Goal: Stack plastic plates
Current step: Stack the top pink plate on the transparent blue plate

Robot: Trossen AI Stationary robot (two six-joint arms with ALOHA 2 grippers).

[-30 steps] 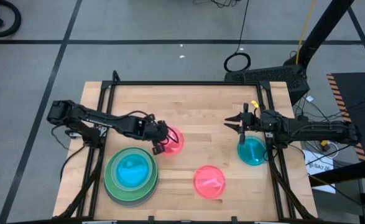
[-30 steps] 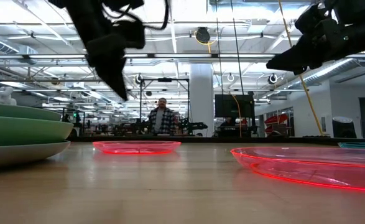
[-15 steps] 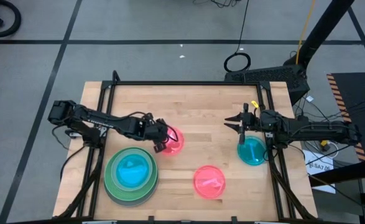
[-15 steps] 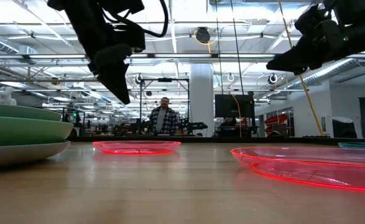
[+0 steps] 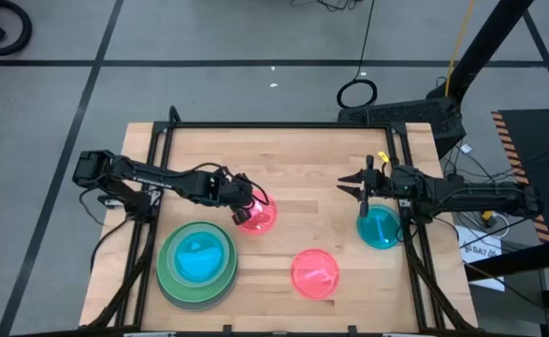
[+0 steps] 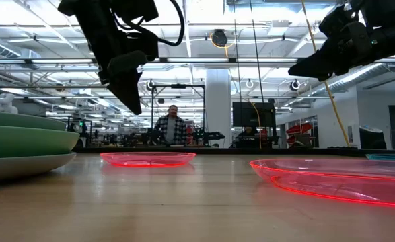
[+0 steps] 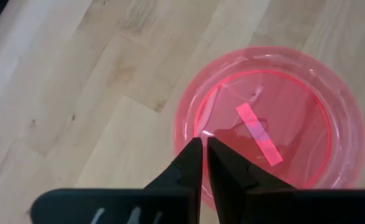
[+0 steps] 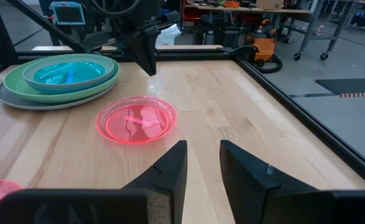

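Wooden counter [image 5: 302,159]: translucent pink plate [image 5: 258,213], paper strip inside, under left gripper [image 5: 239,214], jaws nearly shut, empty. Right gripper [image 5: 351,184] jaws parted, empty.

A stack of plates [image 5: 197,265], grey beneath green, pale green and blue, sat on the wooden table. One pink plate [image 5: 259,213] lay just beside it, another pink plate [image 5: 314,273] near, a teal plate [image 5: 380,227] well apart.
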